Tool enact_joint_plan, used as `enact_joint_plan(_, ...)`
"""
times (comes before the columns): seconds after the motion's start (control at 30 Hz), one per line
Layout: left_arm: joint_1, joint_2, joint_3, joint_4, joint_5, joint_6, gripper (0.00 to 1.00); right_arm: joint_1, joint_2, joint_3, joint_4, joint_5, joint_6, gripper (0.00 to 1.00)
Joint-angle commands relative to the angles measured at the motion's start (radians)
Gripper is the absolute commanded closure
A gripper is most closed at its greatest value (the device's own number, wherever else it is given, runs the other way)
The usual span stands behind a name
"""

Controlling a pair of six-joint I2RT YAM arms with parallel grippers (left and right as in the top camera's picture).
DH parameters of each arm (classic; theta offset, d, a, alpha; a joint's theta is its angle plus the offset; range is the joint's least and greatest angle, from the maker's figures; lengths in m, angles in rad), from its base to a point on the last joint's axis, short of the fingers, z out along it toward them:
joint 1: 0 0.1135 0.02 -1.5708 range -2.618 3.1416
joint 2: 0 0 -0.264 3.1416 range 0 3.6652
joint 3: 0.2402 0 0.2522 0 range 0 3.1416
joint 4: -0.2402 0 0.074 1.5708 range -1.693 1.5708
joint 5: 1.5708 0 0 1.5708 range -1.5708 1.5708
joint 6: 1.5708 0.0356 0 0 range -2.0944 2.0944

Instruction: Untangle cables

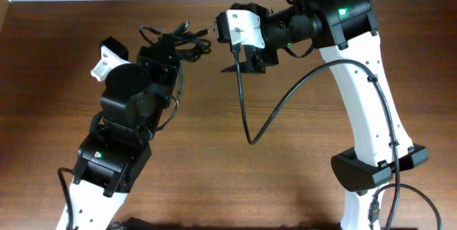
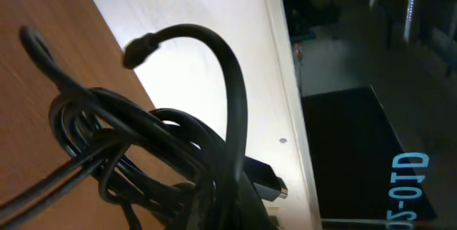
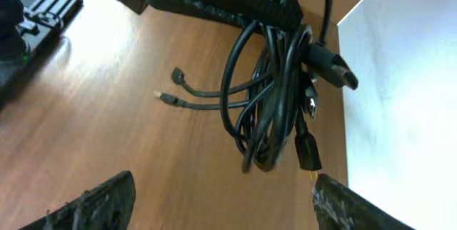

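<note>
Entry, left: left gripper (image 1: 166, 49), its fingers closed on the cables (image 3: 268, 101). We log these as one knotted bundle, held up close to the far edge of the counter (image 1: 64, 80), with two loose ends (image 3: 173, 76) hanging in the air.

Entry, middle: gold-tipped plug (image 3: 308, 153), dangling lowest.

Entry, right: right gripper (image 3: 221, 205), fingers (image 3: 93, 201) spread wide and holding nothing, facing the bundle.

Hazards, as we judge them:
- Pulling a strand that loops through the others would cinch the knot.
- A plug could snag inside a coil.
- A hard tug could strip the bundle from the left fingers and drop it over the far edge.
</note>
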Motion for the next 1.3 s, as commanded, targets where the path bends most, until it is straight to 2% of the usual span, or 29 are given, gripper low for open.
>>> enact_joint_plan(0.0, -0.001, -0.003, 0.010, 0.014, 0.041, 0.020, 1.00, -0.004, 0.003, -0.002, 0.036, 0.001, 0.001, 0.20)
enact_joint_plan(0.1, -0.001, 0.001, 0.010, 0.067, 0.146, 0.020, 1.00, -0.003, 0.003, -0.002, 0.042, -0.018, 0.001, 0.20)
enact_joint_plan(0.13, -0.012, 0.009, 0.010, 0.104, 0.191, 0.020, 1.00, -0.003, 0.003, -0.002, 0.046, -0.018, 0.001, 0.28)
enact_joint_plan(0.2, -0.055, 0.019, 0.010, 0.143, 0.196, 0.020, 1.00, -0.003, 0.003, -0.002, 0.045, -0.018, 0.006, 0.59)
enact_joint_plan(0.27, -0.078, 0.029, 0.010, 0.152, 0.195, 0.020, 1.00, -0.003, 0.003, -0.002, 0.043, -0.018, 0.006, 0.96)
enact_joint_plan(0.37, -0.080, 0.034, 0.010, 0.137, 0.196, 0.021, 1.00, -0.031, 0.003, -0.002, 0.046, -0.011, 0.078, 0.96)
enact_joint_plan(0.47, -0.077, 0.034, 0.010, 0.085, 0.179, 0.058, 0.73, -0.070, 0.003, -0.002, 0.036, -0.032, 0.145, 0.96)
enact_joint_plan(0.53, -0.077, 0.036, 0.010, 0.048, 0.153, 0.058, 0.34, -0.077, 0.003, -0.002, 0.026, -0.032, 0.145, 0.96)
enact_joint_plan(0.57, -0.077, 0.036, 0.010, 0.025, 0.131, 0.075, 0.18, -0.077, 0.003, -0.002, 0.024, -0.032, 0.144, 0.96)
enact_joint_plan(0.6, -0.077, 0.036, 0.010, 0.022, 0.128, 0.161, 0.05, -0.076, 0.003, -0.002, 0.025, -0.032, 0.144, 0.96)
enact_joint_plan(0.67, -0.077, 0.036, 0.010, 0.005, 0.128, 0.328, 0.04, -0.077, 0.003, -0.002, 0.023, -0.033, 0.145, 0.96)
enact_joint_plan(0.77, -0.077, 0.036, 0.010, -0.007, 0.128, 0.739, 0.02, -0.076, 0.003, -0.002, 0.017, -0.064, 0.145, 0.96)
enact_joint_plan(0.8, -0.077, 0.036, 0.010, -0.022, 0.127, 0.836, 0.03, -0.076, 0.003, -0.002, 0.019, -0.071, 0.144, 0.96)
enact_joint_plan(0.9, -0.077, 0.036, 0.009, -0.051, 0.127, 0.981, 0.10, -0.076, 0.003, -0.001, 0.029, -0.078, 0.145, 0.96)
enact_joint_plan(0.97, -0.077, 0.036, 0.008, -0.066, 0.127, 1.102, 0.14, -0.083, 0.002, 0.000, 0.045, -0.091, 0.208, 0.96)
enact_joint_plan(1.0, -0.077, 0.037, 0.008, -0.079, 0.127, 1.161, 0.15, -0.094, 0.001, 0.000, 0.056, -0.137, 0.235, 0.96)
enact_joint_plan(1.03, -0.077, 0.042, 0.008, -0.101, 0.121, 1.217, 0.15, -0.127, -0.001, 0.000, 0.082, -0.263, 0.287, 0.96)
enact_joint_plan(1.07, -0.077, 0.051, 0.007, -0.122, 0.105, 1.222, 0.15, -0.179, -0.001, 0.000, 0.116, -0.455, 0.342, 0.96)
enact_joint_plan(1.1, -0.077, 0.065, 0.007, -0.123, 0.109, 1.222, 0.16, -0.223, -0.001, 0.000, 0.122, -0.556, 0.377, 0.96)
enact_joint_plan(1.17, -0.077, 0.086, 0.007, -0.124, 0.109, 1.223, 0.16, -0.267, -0.002, 0.000, 0.122, -0.567, 0.449, 0.96)
enact_joint_plan(1.2, -0.077, 0.097, 0.007, -0.123, 0.109, 1.225, 0.21, -0.287, -0.003, 0.000, 0.121, -0.588, 0.475, 0.96)
enact_joint_plan(1.27, -0.077, 0.122, 0.007, -0.124, 0.109, 1.227, 0.24, -0.291, -0.003, 0.000, 0.122, -0.620, 0.475, 0.96)
